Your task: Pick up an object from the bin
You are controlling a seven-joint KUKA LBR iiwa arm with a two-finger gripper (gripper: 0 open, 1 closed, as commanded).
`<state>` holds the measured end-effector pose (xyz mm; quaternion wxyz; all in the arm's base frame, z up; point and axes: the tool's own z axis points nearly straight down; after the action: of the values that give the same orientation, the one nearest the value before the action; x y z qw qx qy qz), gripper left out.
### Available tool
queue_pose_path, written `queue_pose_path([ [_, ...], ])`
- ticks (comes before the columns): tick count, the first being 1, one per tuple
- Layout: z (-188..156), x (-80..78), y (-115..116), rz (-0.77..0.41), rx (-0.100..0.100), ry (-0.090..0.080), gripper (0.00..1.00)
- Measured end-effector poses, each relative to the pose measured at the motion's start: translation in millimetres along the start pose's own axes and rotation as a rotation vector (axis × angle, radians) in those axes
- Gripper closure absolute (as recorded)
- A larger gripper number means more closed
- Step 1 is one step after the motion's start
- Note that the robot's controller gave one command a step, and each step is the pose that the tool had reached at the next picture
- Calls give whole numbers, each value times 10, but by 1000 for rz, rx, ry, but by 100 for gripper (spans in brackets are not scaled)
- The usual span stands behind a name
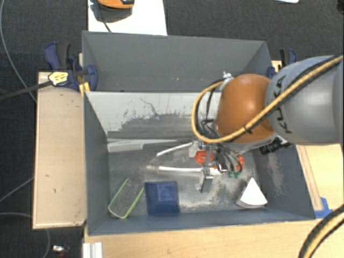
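My gripper [206, 184] hangs low over the middle of the bin floor, under the arm's orange cover. Just to its left lies a see-through thing with pale edges [174, 163], reaching up to the gripper; I cannot tell if they touch. A dark blue square block [162, 198] lies in front of it and to the left, near the bin's front wall. A white wedge-shaped piece [251, 195] rests to the gripper's right, by the front right corner. Nothing visible is held.
A flat translucent piece with a green rim [126, 198] lies slanted near the front left corner. The arm's orange cover and cables hide the bin's right middle. The steep back wall rises behind the gripper.
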<state>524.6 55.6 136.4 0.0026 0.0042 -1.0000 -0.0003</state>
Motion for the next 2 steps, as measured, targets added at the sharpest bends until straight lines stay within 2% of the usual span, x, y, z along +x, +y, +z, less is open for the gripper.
queue_pose_path([
  [1, -44, -15, -3, 1, 0, -7, 0],
  [2, 168, -7, -285, 86, -4, -13, 0],
])
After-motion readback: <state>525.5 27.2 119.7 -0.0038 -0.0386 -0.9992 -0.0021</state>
